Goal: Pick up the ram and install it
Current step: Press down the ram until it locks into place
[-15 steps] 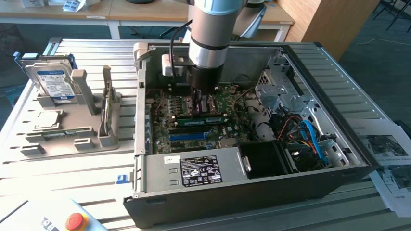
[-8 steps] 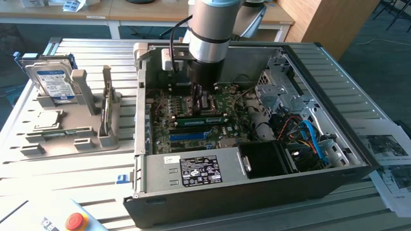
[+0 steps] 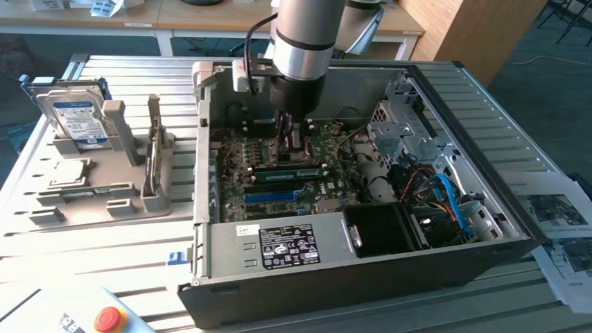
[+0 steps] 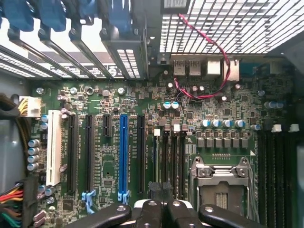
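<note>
The ram (image 3: 288,173) is a long green stick standing on edge in a memory slot on the motherboard (image 3: 324,149), inside the open computer case (image 3: 370,277). In the wrist view the ram (image 4: 155,156) is a thin pale line, one slot over from the long blue slot (image 4: 123,156). My gripper (image 3: 294,139) hangs from the arm a little above the board, just beyond the ram. Its black fingers (image 4: 149,211) are shut together with nothing visible between them, and my gripper (image 4: 161,202) points down at the bank of memory slots.
Left of the case, a grey fixture tray (image 3: 102,208) carries a hard drive (image 3: 82,119) and a processor chip (image 3: 69,172). A power supply (image 3: 287,246) sits at the case front, with cables (image 3: 444,198) and a drive cage at the right. The processor socket (image 4: 222,183) lies beside the slots. A red button (image 3: 110,319) is near the table's front edge.
</note>
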Controlling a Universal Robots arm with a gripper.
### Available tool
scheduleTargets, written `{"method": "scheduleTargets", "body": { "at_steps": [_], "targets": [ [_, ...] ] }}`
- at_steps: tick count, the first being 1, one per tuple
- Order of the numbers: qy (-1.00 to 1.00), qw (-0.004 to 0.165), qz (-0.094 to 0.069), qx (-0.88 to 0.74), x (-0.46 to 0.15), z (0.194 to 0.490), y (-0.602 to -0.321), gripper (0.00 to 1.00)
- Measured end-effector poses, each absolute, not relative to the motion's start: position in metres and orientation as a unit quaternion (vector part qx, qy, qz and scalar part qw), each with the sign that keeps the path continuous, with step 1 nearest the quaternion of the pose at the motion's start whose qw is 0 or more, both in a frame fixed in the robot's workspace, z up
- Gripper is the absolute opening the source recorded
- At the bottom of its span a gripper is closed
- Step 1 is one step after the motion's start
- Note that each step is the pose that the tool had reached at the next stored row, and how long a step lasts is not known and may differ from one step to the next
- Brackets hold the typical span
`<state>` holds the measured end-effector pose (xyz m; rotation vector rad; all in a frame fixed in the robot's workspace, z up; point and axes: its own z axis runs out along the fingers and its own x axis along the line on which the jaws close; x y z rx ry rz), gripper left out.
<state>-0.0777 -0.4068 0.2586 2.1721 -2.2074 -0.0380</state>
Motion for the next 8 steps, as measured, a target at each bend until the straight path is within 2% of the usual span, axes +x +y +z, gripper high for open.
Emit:
{"method": "scheduleTargets", "body": {
  "at_steps": [8],
  "targets": [
    [-0.713, 0.022, -0.012, 0.701, -0.078, 0.273, -0.407, 0.10]
  ]
}}
